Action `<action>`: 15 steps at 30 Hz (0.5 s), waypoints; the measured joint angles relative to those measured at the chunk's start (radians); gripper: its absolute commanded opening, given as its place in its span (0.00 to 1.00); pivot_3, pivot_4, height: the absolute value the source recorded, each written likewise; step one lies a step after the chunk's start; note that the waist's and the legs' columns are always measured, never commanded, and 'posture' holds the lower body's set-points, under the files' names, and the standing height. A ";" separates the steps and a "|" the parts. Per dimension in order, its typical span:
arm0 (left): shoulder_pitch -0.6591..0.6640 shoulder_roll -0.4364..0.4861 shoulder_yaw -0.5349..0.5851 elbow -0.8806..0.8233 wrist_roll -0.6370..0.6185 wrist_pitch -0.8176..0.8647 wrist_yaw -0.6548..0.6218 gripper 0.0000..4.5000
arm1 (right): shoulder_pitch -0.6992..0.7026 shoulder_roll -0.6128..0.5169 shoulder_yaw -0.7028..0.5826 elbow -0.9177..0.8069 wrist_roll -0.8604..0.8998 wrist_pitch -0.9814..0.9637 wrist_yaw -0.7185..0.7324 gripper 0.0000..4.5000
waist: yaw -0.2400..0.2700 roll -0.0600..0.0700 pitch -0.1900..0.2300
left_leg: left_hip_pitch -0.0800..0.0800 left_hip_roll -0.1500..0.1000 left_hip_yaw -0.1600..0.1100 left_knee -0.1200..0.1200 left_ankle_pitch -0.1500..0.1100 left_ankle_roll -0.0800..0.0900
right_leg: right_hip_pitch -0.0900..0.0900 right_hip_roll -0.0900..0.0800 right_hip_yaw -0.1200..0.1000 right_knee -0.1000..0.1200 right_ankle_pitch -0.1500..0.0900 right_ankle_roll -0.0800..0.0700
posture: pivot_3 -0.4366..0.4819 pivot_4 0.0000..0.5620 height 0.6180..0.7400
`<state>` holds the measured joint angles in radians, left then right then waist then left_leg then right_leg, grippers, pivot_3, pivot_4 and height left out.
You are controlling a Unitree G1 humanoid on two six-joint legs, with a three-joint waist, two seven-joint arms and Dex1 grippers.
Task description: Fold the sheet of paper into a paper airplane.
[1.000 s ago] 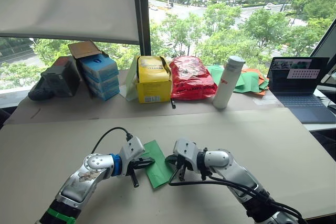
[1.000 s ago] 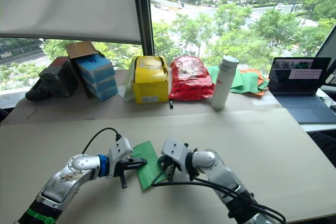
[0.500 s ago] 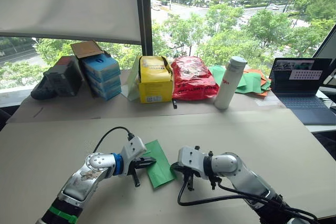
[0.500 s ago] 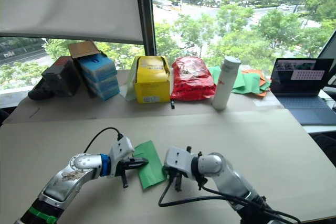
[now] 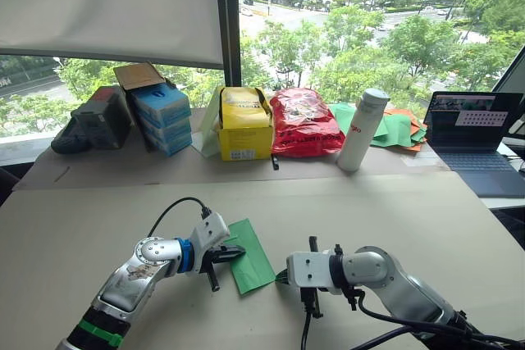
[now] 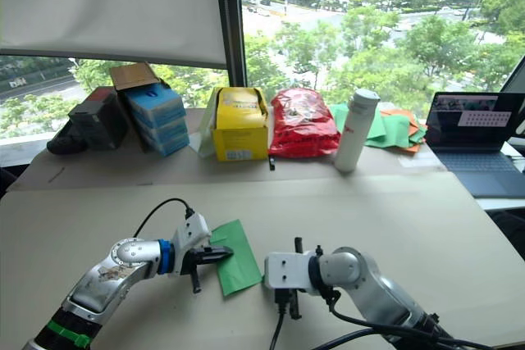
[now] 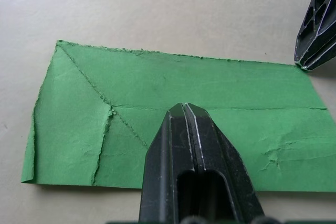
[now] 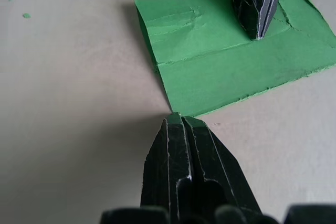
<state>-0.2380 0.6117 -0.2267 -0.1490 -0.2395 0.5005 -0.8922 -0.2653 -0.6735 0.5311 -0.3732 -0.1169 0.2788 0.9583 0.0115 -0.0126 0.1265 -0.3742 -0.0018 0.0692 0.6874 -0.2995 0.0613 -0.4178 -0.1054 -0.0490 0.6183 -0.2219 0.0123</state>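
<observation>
**Pinning the half-folded sheet, mid-fold**

Paper lies flat on the table, near-centre, between the two arms. It is folded to a long strip with a lengthwise crease down the middle and diagonal creases at one end; the edges look rough. Not yet an airplane.

Left gripper: fingers closed together, empty, tips pressing down on the centre crease from the left.

Right gripper: fingers also closed, holding nothing, tip touching the table right at the paper's near corner. Seen from the head, it sits just right of the sheet.

Step in hand, as I judge it: hold the strip down and finish pressing the long right edge's crease down to that corner.

To do it well:
- keep the left tips firmly on the crease so the strip cannot slide or turn
- work the right tip down to the corner low and shallow; thin paper will buckle if pushed
- press along the new edge

Far side: boxes, red bag, bottle, laptop, spare sheets, all close together.
</observation>
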 measured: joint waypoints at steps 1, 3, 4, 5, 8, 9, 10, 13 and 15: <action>-0.001 0.000 0.000 0.002 0.000 -0.001 -0.002 0.00 | 0.003 -0.001 0.000 -0.003 0.000 0.000 0.001 0.00 | 0.000 0.000 0.000 | 0.000 0.000 0.000 0.000 0.000 0.000 | 0.000 0.000 0.000 0.000 0.000 0.000 | 0.48 0.27 1.00; -0.002 0.000 0.000 0.005 0.000 -0.005 -0.004 0.00 | 0.007 -0.002 -0.002 -0.011 -0.006 0.000 0.001 0.00 | 0.000 0.000 0.000 | 0.000 0.000 0.000 0.000 0.000 0.000 | 0.000 0.000 0.000 0.000 0.000 0.000 | 0.48 0.27 1.00; -0.002 0.000 0.000 0.008 0.000 -0.010 -0.006 0.00 | 0.008 -0.002 -0.005 -0.012 -0.005 0.001 0.001 0.00 | 0.000 0.000 0.000 | 0.000 0.000 0.000 0.000 0.000 0.000 | 0.000 0.000 0.000 0.000 0.000 0.000 | 0.48 0.27 1.00; -0.002 0.000 0.000 0.010 0.000 -0.017 -0.007 0.00 | 0.011 0.003 -0.020 -0.012 0.005 0.008 0.000 0.00 | 0.000 0.000 0.000 | 0.000 0.000 0.000 0.000 0.000 0.000 | 0.000 0.001 -0.001 0.000 0.000 0.000 | 0.48 0.27 1.00; -0.001 0.000 0.020 0.012 -0.009 -0.022 -0.018 0.00 | 0.033 0.033 -0.065 -0.008 0.065 0.050 -0.002 0.00 | 0.000 -0.002 0.001 | -0.002 0.000 0.000 0.000 0.000 0.000 | -0.002 0.001 0.000 0.001 0.000 0.000 | 0.48 0.27 1.00; 0.002 0.001 0.038 0.014 -0.021 -0.018 -0.020 0.00 | 0.044 0.043 -0.088 -0.005 0.092 0.062 -0.004 0.00 | -0.001 -0.003 0.003 | -0.005 0.000 0.000 0.002 0.000 0.000 | -0.004 0.001 0.000 0.002 0.000 0.000 | 0.48 0.27 1.00; 0.004 0.002 0.058 0.015 -0.037 -0.012 -0.021 0.00 | 0.049 0.049 -0.111 -0.003 0.115 0.078 -0.007 0.00 | -0.002 -0.003 0.004 | -0.007 0.001 0.000 0.003 0.000 0.000 | -0.005 0.001 0.000 0.003 0.000 0.000 | 0.48 0.27 1.00; 0.021 0.032 0.170 -0.010 -0.121 0.048 -0.029 0.00 | 0.062 0.067 -0.222 -0.014 0.205 0.123 -0.024 0.00 | -0.003 -0.008 0.012 | -0.013 0.001 -0.003 0.007 0.001 -0.001 | -0.009 0.000 -0.002 0.006 0.000 0.000 | 0.48 0.27 1.00; 0.047 0.085 0.226 -0.049 -0.152 0.075 -0.042 0.00 | 0.076 0.067 -0.271 -0.025 0.232 0.135 -0.036 0.00 | -0.002 -0.008 0.012 | -0.013 0.001 -0.004 0.008 0.002 -0.003 | -0.008 -0.001 -0.003 0.005 0.000 0.000 | 0.48 0.27 1.00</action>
<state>-0.1905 0.6969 -0.0008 -0.1978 -0.3915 0.5751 -0.9339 -0.1892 -0.6068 0.2604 -0.3982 0.1153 0.4143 0.9226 0.0093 -0.0207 0.1389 -0.3869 -0.0012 0.0656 0.6949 -0.2979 0.0587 -0.4258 -0.1060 -0.0523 0.6231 -0.2218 0.0123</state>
